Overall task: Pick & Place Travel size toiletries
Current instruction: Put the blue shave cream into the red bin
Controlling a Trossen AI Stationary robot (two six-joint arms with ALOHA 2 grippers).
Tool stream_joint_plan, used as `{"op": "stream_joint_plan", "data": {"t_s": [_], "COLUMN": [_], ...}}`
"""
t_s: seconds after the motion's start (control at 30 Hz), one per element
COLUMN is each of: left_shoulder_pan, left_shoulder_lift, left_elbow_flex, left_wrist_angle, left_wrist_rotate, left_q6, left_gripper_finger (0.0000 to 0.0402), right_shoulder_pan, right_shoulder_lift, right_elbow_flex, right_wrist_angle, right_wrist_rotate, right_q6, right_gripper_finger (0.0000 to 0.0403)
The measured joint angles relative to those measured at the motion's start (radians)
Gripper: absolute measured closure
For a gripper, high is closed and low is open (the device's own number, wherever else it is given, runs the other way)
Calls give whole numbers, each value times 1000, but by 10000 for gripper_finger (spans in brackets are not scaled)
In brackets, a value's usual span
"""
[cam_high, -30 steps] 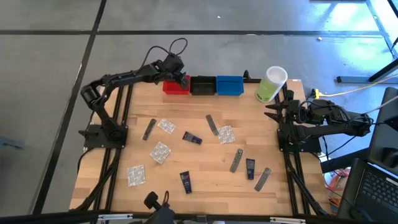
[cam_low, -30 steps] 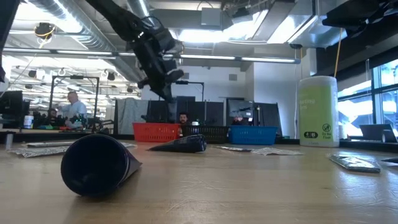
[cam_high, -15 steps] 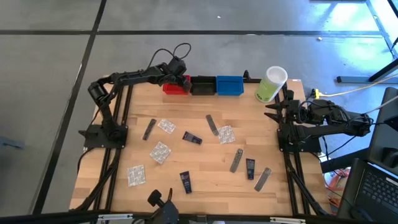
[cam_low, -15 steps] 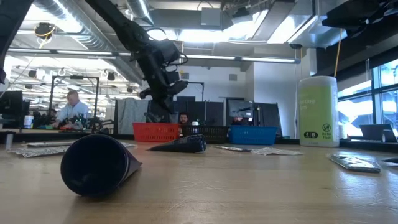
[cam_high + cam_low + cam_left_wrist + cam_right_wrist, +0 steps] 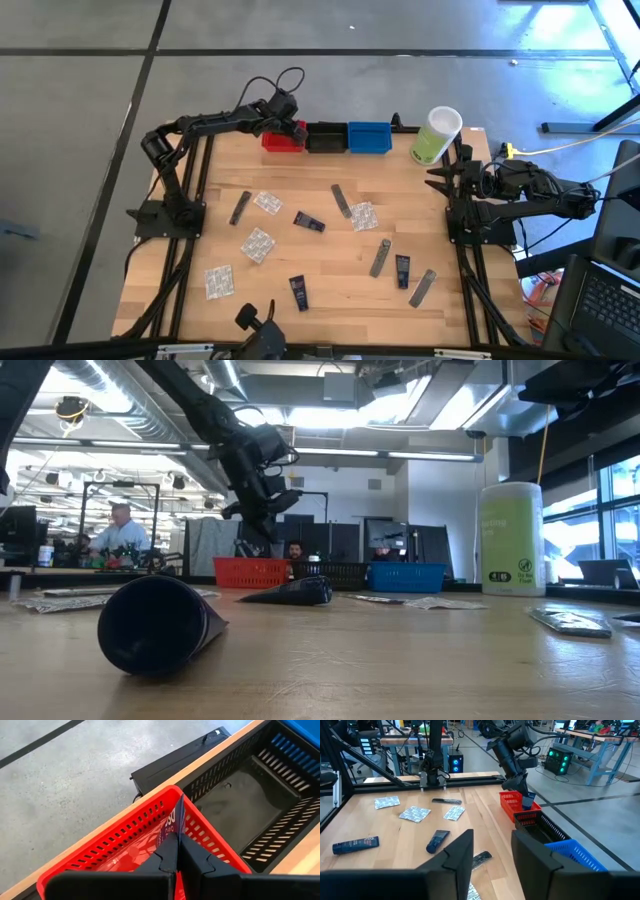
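My left gripper hangs over the red bin at the table's far edge, shut on a dark blue mini tube with white lettering. The right wrist view shows this tube just above the bin. Other toiletries lie flat on the table: navy tubes, grey sachets and clear packets. My right gripper waits open at the table's right edge. My left gripper pinches the tube's near end between its two fingers. The fingers slant down toward the table's far edge. The tube sticks out past the fingertips, edge-on and lifted clear, with its free end over the red bin.
A black bin and a blue bin stand in a row to the right of the red one. A tall pale-green container with a white lid stands at the far right corner. A dark tube lies close to the low camera.
My left gripper has sunk toward the red bin with the tube still pinched in it. The tube now hangs just above the bin.
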Motion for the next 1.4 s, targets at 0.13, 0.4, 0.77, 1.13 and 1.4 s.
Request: {"op": "stream_joint_plan", "data": {"t_s": [0.13,0.4,0.77,1.13,1.4], "left_shoulder_pan": [2,12,13,13,13], "left_shoulder_lift": [0,1,1,1,1], "left_elbow_flex": [-22,-38,-38,-38,-38], "left_wrist_angle": [33,46,67,67,67], "left_wrist_rotate": [-8,10,37,26,25], "left_q6": [-17,-19,-15,-12,-1], "left_gripper_finger": [397,392,358,306,273], "right_shoulder_pan": [0,0,0,0,0], "right_shoulder_lift": [0,0,0,0,0], "right_elbow_flex": [0,0,0,0,0], "right_wrist_angle": [0,0,0,0,0], "right_wrist_rotate": [0,0,0,0,0], "right_q6": [0,0,0,0,0], "right_gripper_finger": [276,290,303,294,275]}}
